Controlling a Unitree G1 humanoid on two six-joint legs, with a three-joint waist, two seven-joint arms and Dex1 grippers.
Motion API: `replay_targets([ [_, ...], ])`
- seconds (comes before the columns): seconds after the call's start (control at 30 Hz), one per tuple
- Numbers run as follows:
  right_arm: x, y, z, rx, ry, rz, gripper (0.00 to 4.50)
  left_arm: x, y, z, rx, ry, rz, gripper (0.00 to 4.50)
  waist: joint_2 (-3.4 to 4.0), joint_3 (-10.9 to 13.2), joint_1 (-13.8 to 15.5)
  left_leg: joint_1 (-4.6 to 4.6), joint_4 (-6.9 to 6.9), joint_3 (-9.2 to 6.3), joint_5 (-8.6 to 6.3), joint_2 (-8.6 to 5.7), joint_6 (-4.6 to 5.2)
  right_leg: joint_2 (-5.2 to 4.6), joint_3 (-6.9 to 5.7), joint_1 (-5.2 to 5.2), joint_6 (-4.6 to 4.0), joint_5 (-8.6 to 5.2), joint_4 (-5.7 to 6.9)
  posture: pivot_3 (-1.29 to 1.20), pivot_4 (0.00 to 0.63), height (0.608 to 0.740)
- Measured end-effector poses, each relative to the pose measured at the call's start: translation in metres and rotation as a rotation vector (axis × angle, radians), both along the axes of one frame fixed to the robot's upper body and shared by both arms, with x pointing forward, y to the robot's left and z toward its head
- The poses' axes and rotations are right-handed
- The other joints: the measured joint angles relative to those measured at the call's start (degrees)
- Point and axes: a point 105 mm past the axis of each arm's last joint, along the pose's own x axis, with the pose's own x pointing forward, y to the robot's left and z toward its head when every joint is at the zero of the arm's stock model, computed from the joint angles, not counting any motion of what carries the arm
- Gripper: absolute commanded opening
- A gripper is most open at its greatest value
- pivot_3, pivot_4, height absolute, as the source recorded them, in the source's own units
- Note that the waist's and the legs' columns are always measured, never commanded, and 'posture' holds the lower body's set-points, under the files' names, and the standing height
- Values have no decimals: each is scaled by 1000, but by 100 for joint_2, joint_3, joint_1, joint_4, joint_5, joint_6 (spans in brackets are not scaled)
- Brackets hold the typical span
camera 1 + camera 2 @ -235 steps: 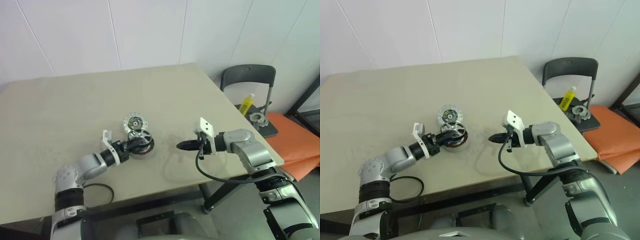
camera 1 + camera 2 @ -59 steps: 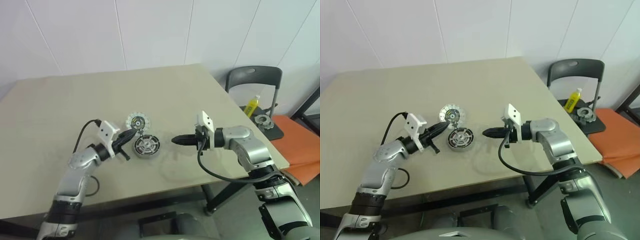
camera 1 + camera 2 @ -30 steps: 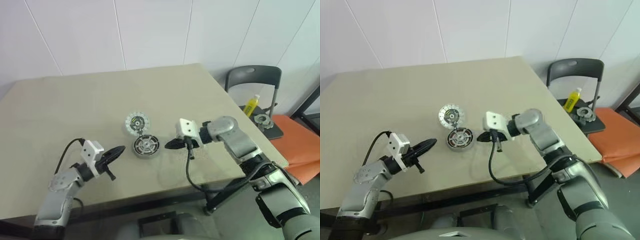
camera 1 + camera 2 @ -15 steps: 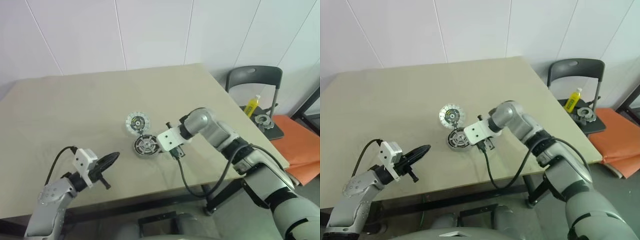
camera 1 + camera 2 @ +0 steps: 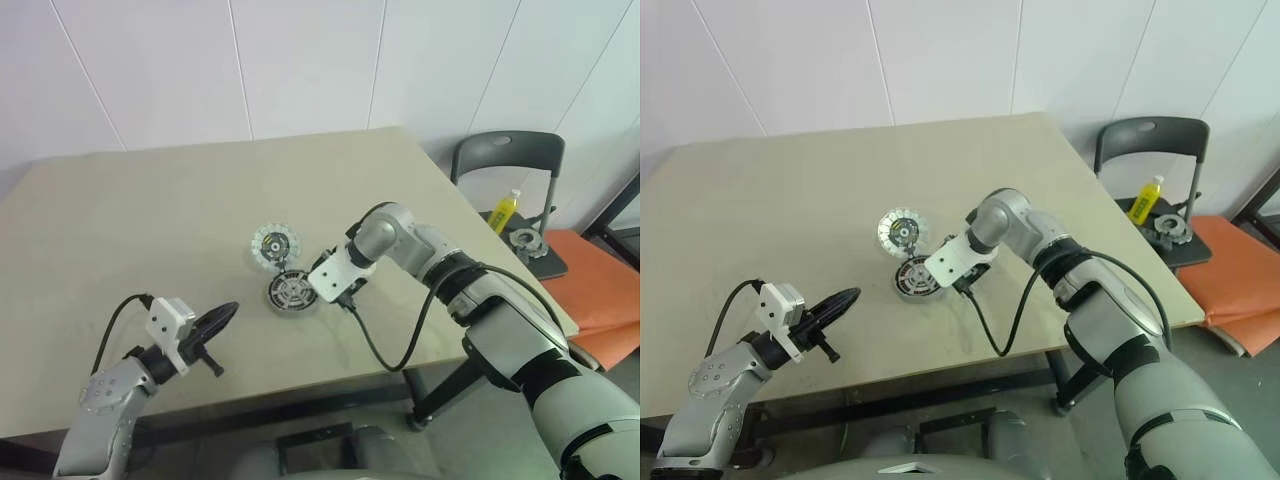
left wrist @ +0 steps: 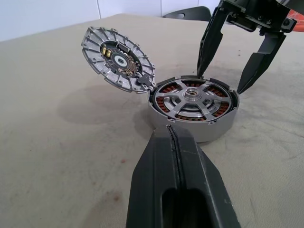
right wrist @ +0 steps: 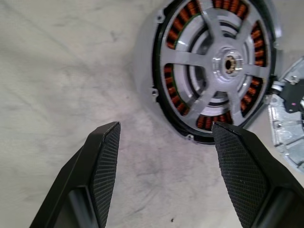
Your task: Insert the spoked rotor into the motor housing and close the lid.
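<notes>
At the left, we see the left pincer pressed fully together and holding nothing, hovering over the near part of the tan surface and aimed at the motor parts, well apart from them. Ahead of its tip sits the motor housing, a low round body on the surface, with the spoked rotor seated inside it, silver spokes over the copper-brown winding ring. The lid stands open on the housing's far side from this pincer, tilted up with its segmented face showing, its lower edge touching the housing's rim. Next comes the right pincer, its two black fingers spread wide and empty, pointing steeply down just beyond the housing's right edge. Through the right wrist view we see one fingertip over bare surface and the other beside the housing's rim; we cannot tell whether it touches. Far right, past the surface's edge, a grey chair carries a yellow bottle.
</notes>
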Motion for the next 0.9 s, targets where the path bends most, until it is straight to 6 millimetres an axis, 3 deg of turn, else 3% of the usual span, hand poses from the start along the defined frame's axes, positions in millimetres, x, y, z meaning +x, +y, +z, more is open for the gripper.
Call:
replay_targets([
  [0.23, -8, 5, 0, 12, 9, 34, 3247, 4, 3, -7, 5, 23, 12, 0, 0, -1, 2, 1, 0, -1, 0, -2, 0, 3, 0, 0, -1, -1, 4, 0, 0, 740],
  [0.33, -14, 7, -6, 28, 28, 34, 2627, 5, 3, -9, 4, 26, 12, 0, -1, -1, 5, 1, 1, 0, 0, -1, 0, 2, 0, 0, -1, -1, 4, 0, 0, 740],
  [0.53, -16, 16, -13, 126, 58, -32, 681, 10, 4, -8, 12, 13, 23, 0, -13, -15, -43, 29, 1, -2, 0, 6, 0, 7, 0, 22, -2, -2, 7, 0, 0, 740],
  [0.6, -16, 17, -14, 148, 71, -53, 223, 10, 4, -8, 13, 11, 27, 0, -13, -16, -116, 47, 0, -5, 0, 10, 0, 5, -1, 31, 3, -4, 9, 0, 0, 740],
  [0.9, -19, 18, -16, 178, 140, -131, 120, 15, 6, -9, 21, 12, 32, 0, -4, -10, -157, 56, -1, -9, -1, 8, -1, 4, -7, 29, -4, 0, 12, 0, 0, 740],
])
